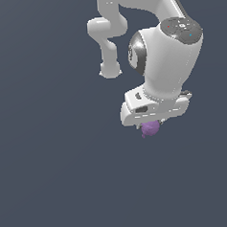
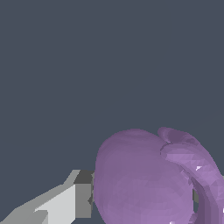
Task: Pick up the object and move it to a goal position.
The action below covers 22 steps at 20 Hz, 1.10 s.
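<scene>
- The arm comes in from the top of the exterior view, loops down through a bent white link, and ends in a bulky wrist with a dark cap.
- The gripper hangs under that wrist, its white body tilted; its fingers are mostly hidden behind the body in the exterior view.
- The object, a small purple lump, sits directly below the gripper body, touching its underside and poking out only slightly.
- In the wrist view one finger shows as a grey-and-white block with a dark pad, and that pad presses against the side of the object.
- The object fills much of the wrist view beside that finger: a smooth rounded mass with a ridged, knobby part on its far side from the finger.
- The other finger is hidden behind the object, but the jaws stand wide apart, closed around the lump.
- Around gripper and object there is only flat, dark grey-blue ground.
</scene>
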### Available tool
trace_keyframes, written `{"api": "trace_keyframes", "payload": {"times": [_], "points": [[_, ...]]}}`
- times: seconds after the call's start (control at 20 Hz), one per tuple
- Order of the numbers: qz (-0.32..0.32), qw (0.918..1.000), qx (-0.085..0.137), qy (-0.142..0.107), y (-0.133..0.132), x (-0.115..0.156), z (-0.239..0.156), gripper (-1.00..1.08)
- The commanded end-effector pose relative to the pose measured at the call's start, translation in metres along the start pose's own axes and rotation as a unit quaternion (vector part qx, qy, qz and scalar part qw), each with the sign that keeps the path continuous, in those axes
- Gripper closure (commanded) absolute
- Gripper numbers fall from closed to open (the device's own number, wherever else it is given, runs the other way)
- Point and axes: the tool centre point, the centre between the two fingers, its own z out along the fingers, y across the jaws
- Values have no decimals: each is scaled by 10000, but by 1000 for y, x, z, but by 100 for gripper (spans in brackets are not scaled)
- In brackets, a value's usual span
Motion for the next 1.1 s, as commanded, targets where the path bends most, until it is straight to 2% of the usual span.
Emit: {"api": "trace_keyframes", "payload": {"times": [0.0, 0.5, 1.05], "points": [[5, 10000, 0, -3, -10, 9, -12, 108], [5, 10000, 0, -3, -40, 39, -48, 108], [5, 10000, 0, -3, -63, 61, -75, 108]]}}
